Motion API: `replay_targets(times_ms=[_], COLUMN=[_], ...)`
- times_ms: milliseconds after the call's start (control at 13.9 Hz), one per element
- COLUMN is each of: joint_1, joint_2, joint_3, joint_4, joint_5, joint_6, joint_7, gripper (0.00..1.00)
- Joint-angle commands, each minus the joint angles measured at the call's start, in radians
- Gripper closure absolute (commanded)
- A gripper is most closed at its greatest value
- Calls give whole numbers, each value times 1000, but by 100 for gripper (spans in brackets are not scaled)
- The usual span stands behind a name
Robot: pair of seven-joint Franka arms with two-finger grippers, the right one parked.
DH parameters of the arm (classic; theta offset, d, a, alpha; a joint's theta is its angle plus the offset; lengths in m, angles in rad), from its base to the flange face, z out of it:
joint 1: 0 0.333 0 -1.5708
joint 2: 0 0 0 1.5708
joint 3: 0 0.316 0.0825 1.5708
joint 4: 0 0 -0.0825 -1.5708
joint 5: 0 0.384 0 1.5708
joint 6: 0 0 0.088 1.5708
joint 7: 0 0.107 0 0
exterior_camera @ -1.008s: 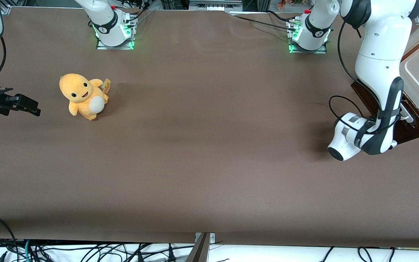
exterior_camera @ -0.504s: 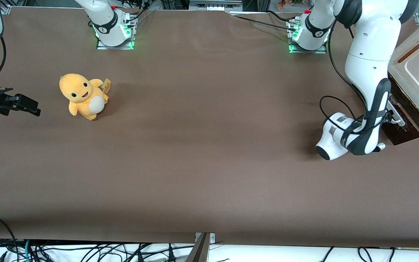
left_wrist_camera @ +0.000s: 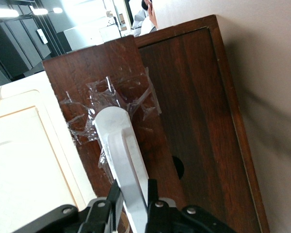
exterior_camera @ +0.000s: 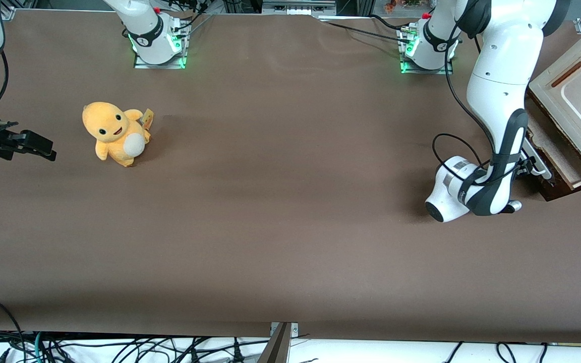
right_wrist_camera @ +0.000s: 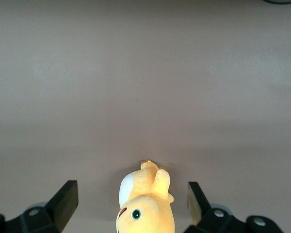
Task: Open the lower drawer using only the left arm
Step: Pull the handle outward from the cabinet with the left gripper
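The lower drawer [exterior_camera: 556, 153] stands partly pulled out of its cabinet at the working arm's end of the table, and its pale beige inside shows. Its glossy dark brown front [left_wrist_camera: 194, 121] carries a white bar handle [left_wrist_camera: 117, 141], fixed on with clear tape. The left arm [exterior_camera: 497, 96] reaches down in front of the drawer. My gripper [left_wrist_camera: 133, 194] is shut on the handle [exterior_camera: 536, 160], with one black finger on each side of the bar. In the front view the gripper [exterior_camera: 528, 165] is mostly hidden by the wrist.
Above the drawer is the cabinet's cream panel [exterior_camera: 575, 98] with a thin brown strip. A yellow plush toy [exterior_camera: 116, 132] sits toward the parked arm's end of the table. Both arm bases [exterior_camera: 429, 43] stand at the table edge farthest from the front camera.
The left arm has moved toward the parked arm's end with the handle in its grip. The lower drawer has slid out with it, and its beige inside has come into view.
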Motion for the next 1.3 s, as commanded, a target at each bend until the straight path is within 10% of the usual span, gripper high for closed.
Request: replay_targets(times_ms=[0,144,360,720,1224], joint_1=[-52,-56,-57,-52,5], joint_2=[34,34,27,14,6], joint_3=[-10,-11,-11,-11,-11], joint_4=[76,84,140,200,590], joint_5=[-59,-74,-116,-169,-729], joint_6=[-1,-1,1,1,31], joint_7=[42,44,41,44,38], gripper=[68,62,0,0,0])
